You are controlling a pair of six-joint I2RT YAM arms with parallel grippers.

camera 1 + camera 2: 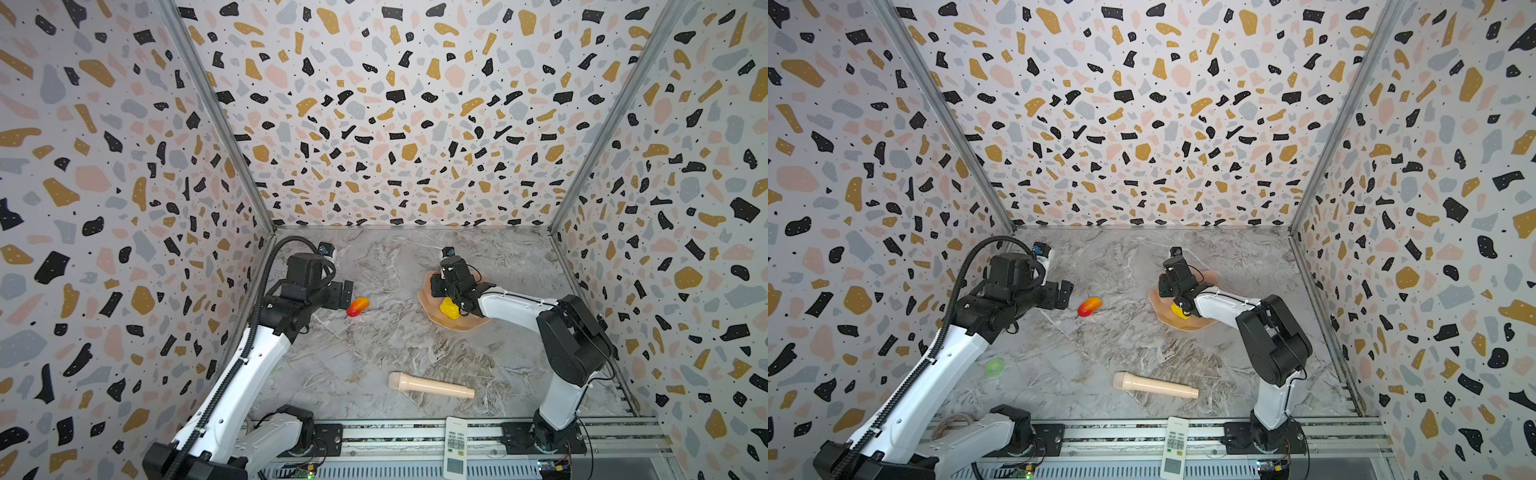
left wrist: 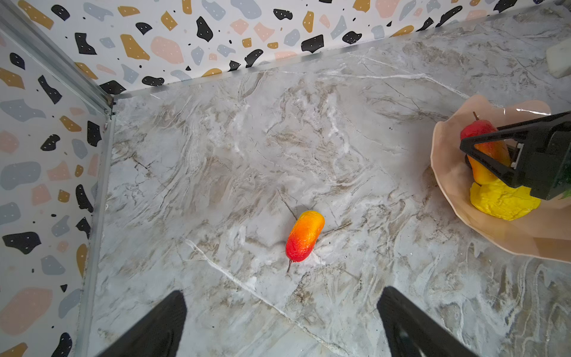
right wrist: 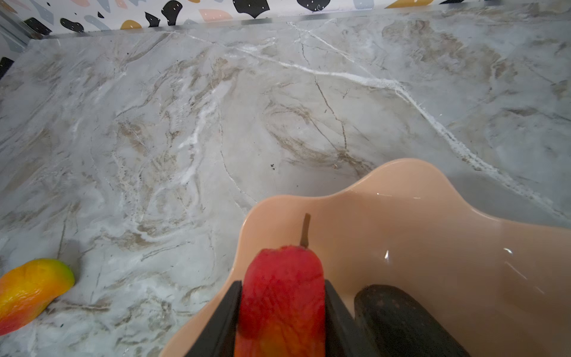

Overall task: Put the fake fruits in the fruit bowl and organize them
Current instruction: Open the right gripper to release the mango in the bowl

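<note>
In both top views the peach-pink fruit bowl (image 1: 425, 297) (image 1: 1156, 305) sits right of centre, holding a lumpy yellow fruit (image 1: 449, 308) (image 2: 502, 201) and a near-black avocado (image 3: 398, 315). My right gripper (image 3: 282, 287) hangs over the bowl (image 3: 432, 231), shut on a red-orange mango (image 3: 282, 296) whose stem points ahead. A second mango (image 1: 358, 306) (image 2: 304, 236) (image 3: 31, 290) lies on the marble left of the bowl. My left gripper (image 2: 282, 292) (image 1: 347, 293) hovers just left of that mango, open and empty.
A beige microphone-shaped cylinder (image 1: 430, 386) lies near the front. A white remote (image 1: 456, 446) rests on the front rail. A small green ring (image 1: 995, 367) sits by the left arm. Patterned walls close in three sides.
</note>
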